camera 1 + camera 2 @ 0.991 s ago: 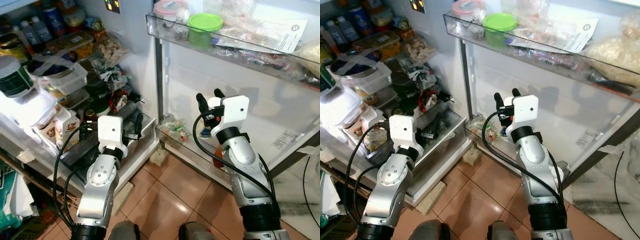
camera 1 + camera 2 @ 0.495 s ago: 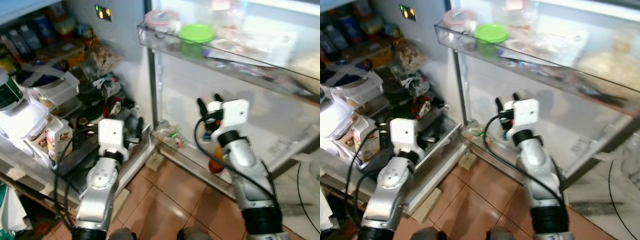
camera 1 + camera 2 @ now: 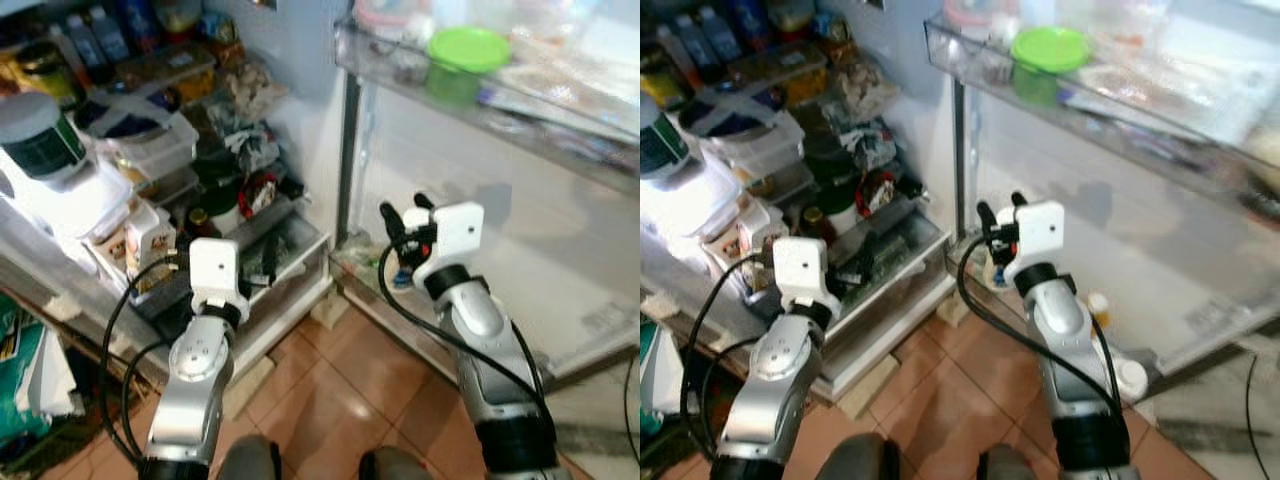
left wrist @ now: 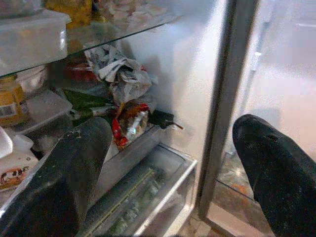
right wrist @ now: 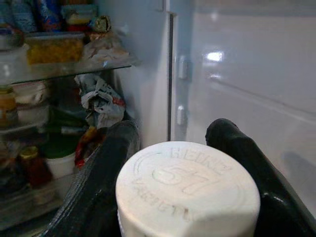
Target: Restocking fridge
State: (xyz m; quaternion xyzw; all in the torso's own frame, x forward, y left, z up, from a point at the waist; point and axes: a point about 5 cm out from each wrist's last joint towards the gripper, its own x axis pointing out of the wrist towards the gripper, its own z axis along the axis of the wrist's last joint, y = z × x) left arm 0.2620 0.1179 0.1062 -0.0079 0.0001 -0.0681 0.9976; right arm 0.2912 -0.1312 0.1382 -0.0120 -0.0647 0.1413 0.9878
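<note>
Leftmost, the open fridge [image 3: 300, 60] is showing crowded shelves: a white-lidded green jar [image 3: 35, 135] is sitting on a stack of clear plastic containers [image 3: 140, 140], a small milk carton [image 3: 147, 245] is standing below them, and crumpled wrappers and bags [image 4: 121, 79] are lying on the lower glass shelf above the clear crisper drawer [image 4: 143, 202]. Just in front of that drawer the left tool [image 4: 168, 177] is hovering at the end of its silver arm, its two black fingers [image 4: 64, 182] spread wide apart and grasping nothing, pointing toward the drawer and the fridge's right wall.

Further right, the right tool [image 5: 182, 163] is being held up near the hinge edge where the fridge body is meeting the open door. Its fingers [image 5: 106, 168] are clenched on either side of a Heinz bottle [image 5: 187, 190], whose white cap, embossed with "57", is sitting between them in the right wrist view; the bottle's body is hidden below the cap. In the head views this tool is standing just above the lower door shelf [image 3: 375, 285], where a few small items are lying, too blurred to name.

Rightmost and higher, the upper door shelf [image 3: 560, 150] is carrying a green-lidded tub [image 3: 466, 58] beside a pink-lidded one [image 3: 973, 15], with flat packets and papers alongside. Terracotta floor tiles [image 3: 340, 390] are showing between the two arms
</note>
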